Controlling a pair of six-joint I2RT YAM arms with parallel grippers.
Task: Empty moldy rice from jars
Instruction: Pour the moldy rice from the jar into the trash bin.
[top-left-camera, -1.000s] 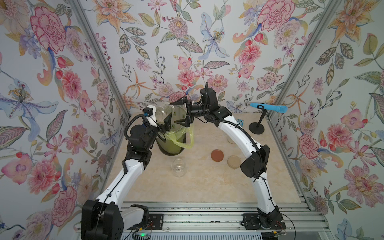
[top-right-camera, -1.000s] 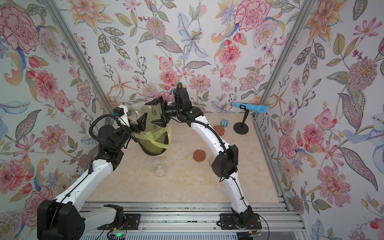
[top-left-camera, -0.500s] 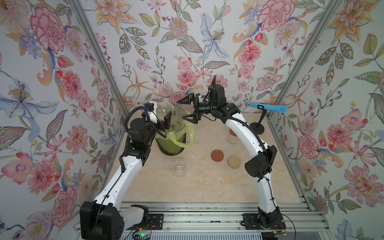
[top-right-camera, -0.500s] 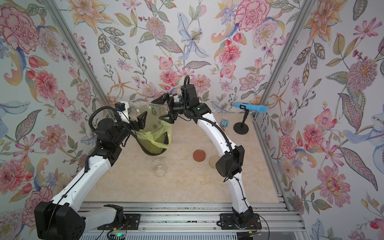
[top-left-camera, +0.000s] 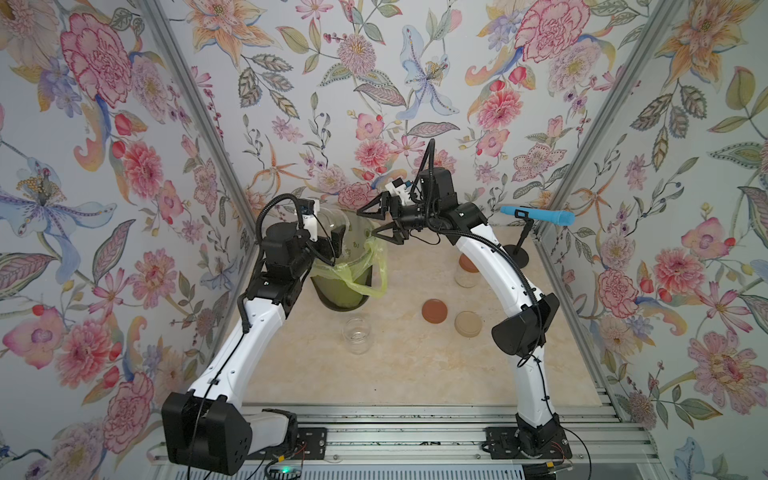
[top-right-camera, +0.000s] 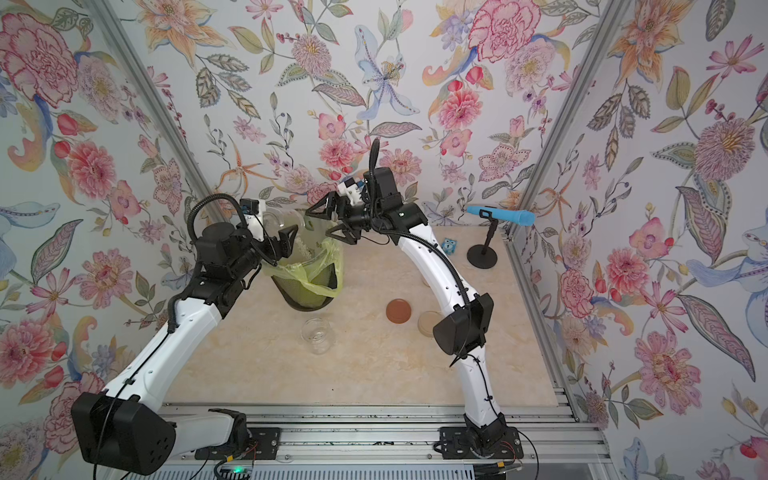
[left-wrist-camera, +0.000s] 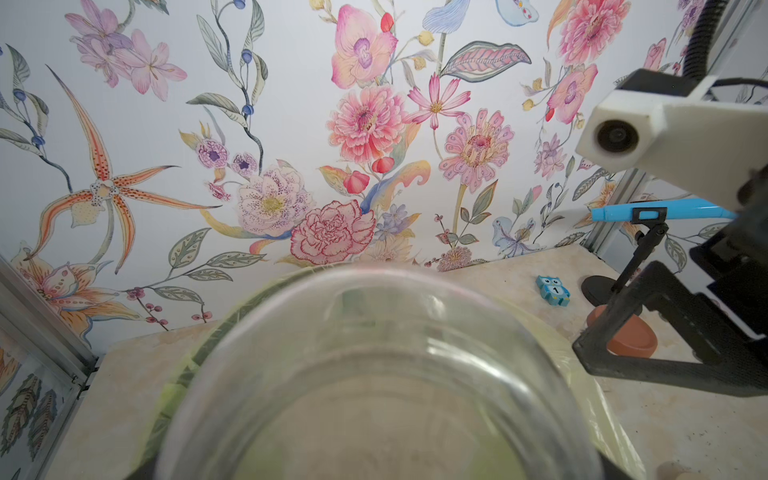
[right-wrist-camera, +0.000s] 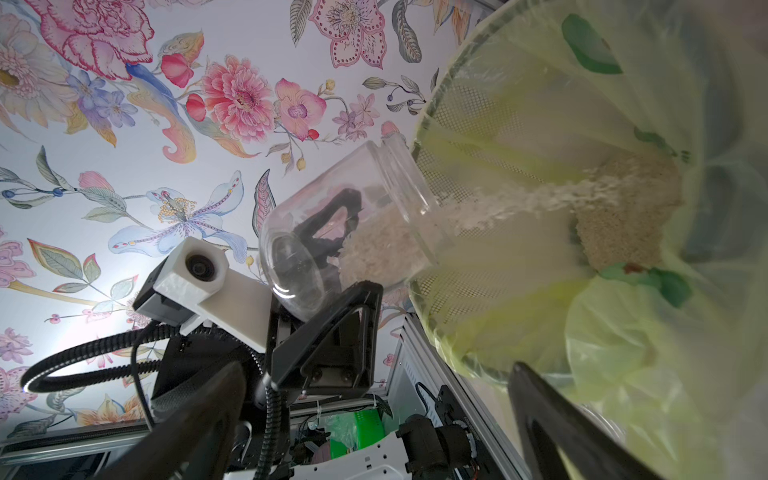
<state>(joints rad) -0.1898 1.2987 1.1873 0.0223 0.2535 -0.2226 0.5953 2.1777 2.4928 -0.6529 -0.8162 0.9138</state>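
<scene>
Your left arm (top-left-camera: 249, 332) rises from its base at the near left edge of the bench (top-left-camera: 415, 365). It goes up and away from you, then bends at the wrist, so that the left pincer (right-wrist-camera: 345, 257) points toward the bin (top-left-camera: 345, 293). This pincer is clamped on the tilted jar (right-wrist-camera: 365, 187): one finger presses the near side of the glass body, and the other one you see through the glass. The mouth of this jar is turned down over the rim of the bin, just at the yellow-green liner (top-left-camera: 365, 284). The moldy rice (right-wrist-camera: 386, 245) is in three places: a part lies in the low side of the tilted jar, a part falls as a pale stream into the bin, and a heap is already at the bottom of the liner.

Your right arm (top-left-camera: 494, 266) makes a high arch from its base at the near right edge. The elbow stands out to the right, and the forearm comes back over the bench toward the bin. The right pincer (top-left-camera: 368, 224) has its jaws wide apart and holds nothing. It hangs just beside the far right part of the bin's rim, near the tilted jar and apart from it. I cannot tell if its lower finger touches the liner.

The empty jar (top-left-camera: 356, 330) stands upright and open on the bench, in front of the bin. The closed jar (top-left-camera: 467, 272), with a reddish-brown lid on it, stands behind the right arm. A loose reddish-brown lid (top-left-camera: 434, 311) and a beige lid (top-left-camera: 468, 323) lie side by side between the empty jar and the right elbow.
</scene>
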